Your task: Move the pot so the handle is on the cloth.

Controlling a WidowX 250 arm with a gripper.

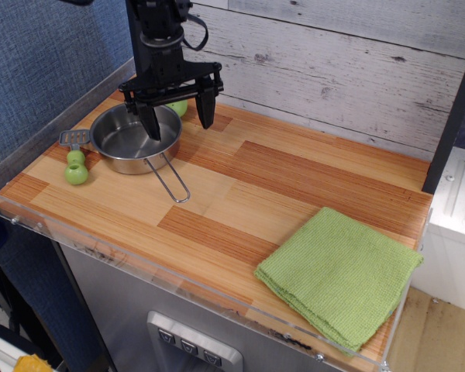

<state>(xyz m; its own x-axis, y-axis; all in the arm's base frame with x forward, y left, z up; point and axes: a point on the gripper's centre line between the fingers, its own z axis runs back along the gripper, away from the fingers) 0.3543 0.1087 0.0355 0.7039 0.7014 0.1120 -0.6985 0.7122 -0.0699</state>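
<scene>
Striped wooden counter [240, 186] backed by whitewashed plank wall [349, 70].

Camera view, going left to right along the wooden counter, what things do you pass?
Green-handled utensil → steel pot with the open gripper above its far right rim → the pot's wire handle → lime-green cloth at the near right corner.
</scene>
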